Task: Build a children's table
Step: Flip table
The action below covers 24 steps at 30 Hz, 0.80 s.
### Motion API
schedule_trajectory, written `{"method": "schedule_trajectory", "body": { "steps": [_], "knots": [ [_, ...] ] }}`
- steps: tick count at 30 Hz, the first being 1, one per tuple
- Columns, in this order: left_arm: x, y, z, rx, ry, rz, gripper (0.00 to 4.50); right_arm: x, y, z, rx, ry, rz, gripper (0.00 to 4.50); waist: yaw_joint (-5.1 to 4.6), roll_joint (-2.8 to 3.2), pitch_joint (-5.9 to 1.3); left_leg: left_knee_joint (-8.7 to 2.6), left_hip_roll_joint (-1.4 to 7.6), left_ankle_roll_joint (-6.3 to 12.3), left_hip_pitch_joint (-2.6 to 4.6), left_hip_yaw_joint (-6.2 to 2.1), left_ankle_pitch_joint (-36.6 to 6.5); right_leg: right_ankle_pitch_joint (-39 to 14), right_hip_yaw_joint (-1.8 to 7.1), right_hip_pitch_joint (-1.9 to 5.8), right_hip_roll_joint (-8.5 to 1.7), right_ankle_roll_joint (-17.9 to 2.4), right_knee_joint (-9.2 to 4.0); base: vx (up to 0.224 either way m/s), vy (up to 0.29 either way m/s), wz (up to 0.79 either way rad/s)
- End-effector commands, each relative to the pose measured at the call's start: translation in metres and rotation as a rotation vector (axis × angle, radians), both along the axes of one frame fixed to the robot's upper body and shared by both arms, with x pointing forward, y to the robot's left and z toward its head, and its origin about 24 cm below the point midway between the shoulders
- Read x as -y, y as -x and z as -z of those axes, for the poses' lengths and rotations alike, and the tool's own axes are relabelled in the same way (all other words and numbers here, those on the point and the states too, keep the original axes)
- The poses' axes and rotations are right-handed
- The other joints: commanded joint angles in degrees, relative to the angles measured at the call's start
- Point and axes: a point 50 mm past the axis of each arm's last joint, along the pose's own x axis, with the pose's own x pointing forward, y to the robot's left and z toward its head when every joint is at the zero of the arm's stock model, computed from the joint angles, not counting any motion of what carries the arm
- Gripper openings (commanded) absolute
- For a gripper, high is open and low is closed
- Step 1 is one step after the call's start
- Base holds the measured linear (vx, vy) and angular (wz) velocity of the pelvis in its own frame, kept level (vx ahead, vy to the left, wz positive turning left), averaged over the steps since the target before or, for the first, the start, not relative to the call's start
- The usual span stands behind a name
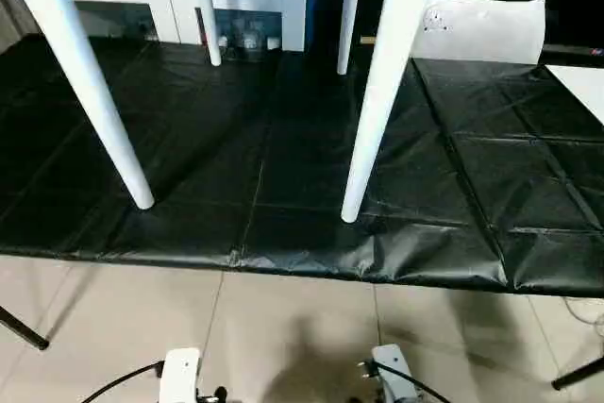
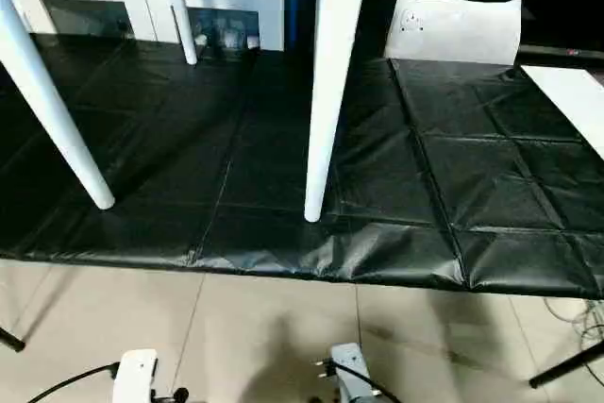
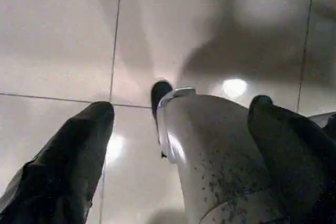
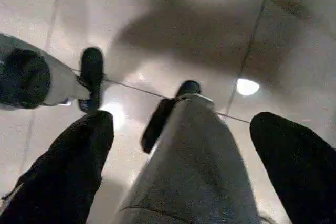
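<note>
**On the black mat: table upright, arms down**

On the black mat [image 1: 283,139] the children's table [image 1: 377,92] stands on its four legs, near legs by the mat's front edge. We judge the build finished. Left pincer [image 3: 178,145] and right pincer [image 4: 184,150] hang wide over the tiled floor [image 3: 63,35], holding nothing.

The two eye views look forward and down from head height, side by side, and share nearly the same scene: the black mat [image 1: 283,139], two near white legs [image 1: 382,92] standing on it, and the tiled floor [image 2: 236,327] in front. The left wrist view looks steeply down along the left pincer [image 3: 178,129], close above the floor tiles. The right wrist view faces the same way along the right pincer [image 4: 181,140], over the same tiles.
</note>
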Motion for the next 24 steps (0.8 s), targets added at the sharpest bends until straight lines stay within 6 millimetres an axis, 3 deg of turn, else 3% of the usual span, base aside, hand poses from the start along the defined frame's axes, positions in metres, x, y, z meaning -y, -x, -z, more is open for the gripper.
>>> {"method": "schedule_trajectory", "body": {
  "steps": [1, 14, 24],
  "knots": [
    [0.0208, 0.0123, 0.0067, -0.057, 0.049, 0.020, 4.46, 0.0070, 0.0154, 0.0055, -0.061, 0.047, 0.009, 4.50, -0.12, -0.49, -0.98, -5.19, 4.95, 2.28, -0.24, -1.60, -11.81, -8.99, 3.97, 1.03, -6.93, -11.90, -5.56, 0.000, 0.000, 0.00],
    [0.0210, 0.0121, 0.0067, -0.058, 0.051, 0.019, 4.46, 0.0072, 0.0156, 0.0056, -0.058, 0.050, 0.014, 4.50, 0.43, -0.16, -0.85, -5.62, 5.26, 1.72, -0.06, -1.56, -14.40, -11.53, 4.15, 0.63, -7.08, -11.00, -5.96, 0.000, 0.000, 0.00],
    [0.0210, 0.0121, 0.0067, -0.058, 0.051, 0.019, 4.46, 0.0072, 0.0156, 0.0056, -0.058, 0.050, 0.014, 4.50, 0.73, -0.15, -0.91, -5.81, 5.37, 2.06, -0.13, -1.46, -13.19, -8.95, 4.12, 0.73, -7.09, -11.10, -5.86, 0.000, 0.000, 0.00]
  ]
}}
